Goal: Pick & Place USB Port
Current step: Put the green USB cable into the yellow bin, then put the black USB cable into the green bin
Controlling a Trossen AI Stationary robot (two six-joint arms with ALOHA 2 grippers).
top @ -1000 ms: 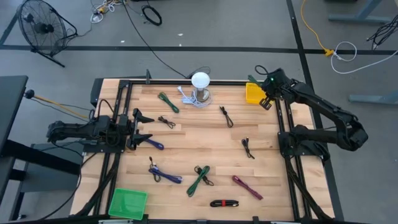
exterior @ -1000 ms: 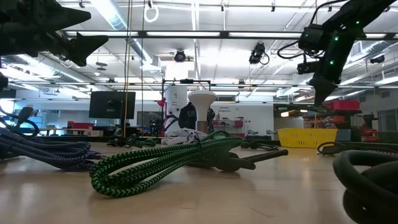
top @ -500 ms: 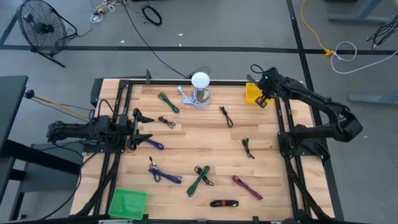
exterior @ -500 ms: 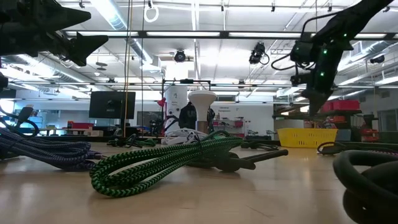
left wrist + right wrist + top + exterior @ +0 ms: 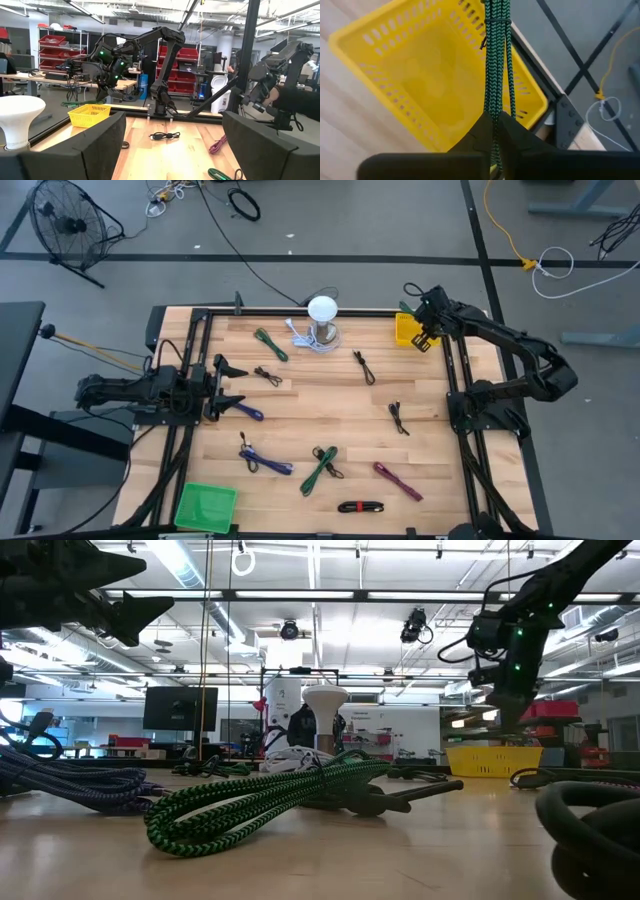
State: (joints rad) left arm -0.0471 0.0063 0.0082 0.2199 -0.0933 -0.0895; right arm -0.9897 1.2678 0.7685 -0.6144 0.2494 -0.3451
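Note:
My right gripper (image 5: 494, 131) is shut on a green-and-black braided cable (image 5: 496, 60), a bundle with a tie (image 5: 495, 21) round it. It hangs over the yellow basket (image 5: 420, 85) at the table's far right corner (image 5: 408, 330). In the low view this gripper (image 5: 505, 712) points down above the basket (image 5: 495, 760). My left gripper (image 5: 235, 388) waits open at the table's left side, level, with nothing between its fingers (image 5: 172, 150). My right gripper pinches the bundled cable between its two fingers (image 5: 512, 132); several strands (image 5: 495, 107) run side by side out of the tips. The fingers slant down from above, along the cable. The cable is lifted clear and reaches across the basket's far rim; its far end is out of frame.
Several coiled cables lie about the wooden table: green (image 5: 270, 343), black (image 5: 363, 366), black (image 5: 399, 418), blue (image 5: 265, 460), green (image 5: 320, 468), maroon (image 5: 397, 480). A white lamp (image 5: 322, 320) stands at the far middle. A green bin (image 5: 206, 506) sits at the near left corner.
My right gripper has moved a little toward the table's left and down with the green cable, and now stands over the yellow basket.

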